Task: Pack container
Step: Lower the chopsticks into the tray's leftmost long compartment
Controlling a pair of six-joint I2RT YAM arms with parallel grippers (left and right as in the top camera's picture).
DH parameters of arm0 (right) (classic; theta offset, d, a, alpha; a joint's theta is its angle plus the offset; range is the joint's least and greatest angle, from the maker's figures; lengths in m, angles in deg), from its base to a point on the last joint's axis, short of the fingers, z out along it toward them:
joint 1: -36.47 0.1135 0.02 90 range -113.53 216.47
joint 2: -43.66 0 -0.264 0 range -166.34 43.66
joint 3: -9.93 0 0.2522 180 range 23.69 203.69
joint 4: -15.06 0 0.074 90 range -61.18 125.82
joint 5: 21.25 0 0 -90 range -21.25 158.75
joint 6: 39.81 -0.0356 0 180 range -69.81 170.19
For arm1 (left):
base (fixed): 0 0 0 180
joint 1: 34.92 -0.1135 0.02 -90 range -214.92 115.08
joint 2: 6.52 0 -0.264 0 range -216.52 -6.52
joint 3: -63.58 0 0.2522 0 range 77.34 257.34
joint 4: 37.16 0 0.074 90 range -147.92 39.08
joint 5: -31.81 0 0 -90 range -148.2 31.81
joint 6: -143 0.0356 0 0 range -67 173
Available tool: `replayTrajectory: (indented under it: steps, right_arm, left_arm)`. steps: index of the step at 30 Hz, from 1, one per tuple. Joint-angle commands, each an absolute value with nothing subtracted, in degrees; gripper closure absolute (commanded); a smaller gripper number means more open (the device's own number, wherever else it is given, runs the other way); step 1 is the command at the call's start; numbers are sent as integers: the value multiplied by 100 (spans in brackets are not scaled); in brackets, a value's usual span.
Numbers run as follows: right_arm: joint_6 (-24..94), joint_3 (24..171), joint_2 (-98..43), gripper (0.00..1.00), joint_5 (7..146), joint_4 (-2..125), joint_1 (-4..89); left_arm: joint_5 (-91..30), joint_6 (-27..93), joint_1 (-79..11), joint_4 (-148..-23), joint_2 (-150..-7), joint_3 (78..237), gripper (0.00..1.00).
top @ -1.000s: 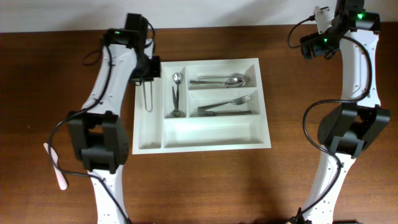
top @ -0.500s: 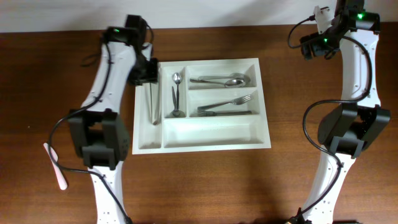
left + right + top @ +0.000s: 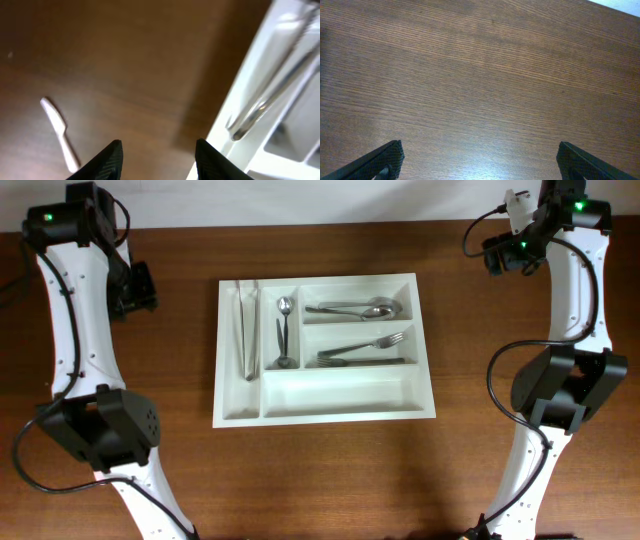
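The left claw point(image 3: 159, 150) has been swung off the tray point(image 3: 425, 350) to the upper left, spread and empty; metal tongs point(image 3: 247, 325) are left in its leftmost slot. The white plastic tray lies mid-frame, with wood-grain worktop point(image 3: 330, 480) showing on every side. The right claw point(image 3: 479, 152) is held spread, upper right.

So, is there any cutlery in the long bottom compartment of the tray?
No, the bottom compartment of the cutlery tray shows only bare white plastic.
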State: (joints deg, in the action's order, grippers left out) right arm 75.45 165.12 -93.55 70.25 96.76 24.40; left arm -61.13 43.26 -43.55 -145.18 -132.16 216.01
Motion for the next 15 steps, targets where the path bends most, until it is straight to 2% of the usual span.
replayTrajectory:
  steps: [1, 6, 7, 8, 15]
  right_arm:
    - [7473, 16562, -9204, 1, 7040, 9678, 2407]
    - [7473, 16562, -9204, 1, 7040, 9678, 2407]
    - [7473, 16562, -9204, 1, 7040, 9678, 2407]
    - [7473, 16562, -9204, 1, 7038, 9678, 2407]
    - [7473, 16562, -9204, 2, 7040, 9678, 2407]
  left_arm:
    - [-5757, 4322, -4007, -14197, -13122, 21673, 53]
    - [-5711, 4322, -3482, -13268, -13133, 21551, 67]
    - [-5709, 4322, -3410, -13087, -13133, 21474, 79]
    - [-5711, 4322, -3345, -12892, -13133, 21370, 96]
    - [-5635, 4322, -3067, -11487, -13233, 20157, 98]
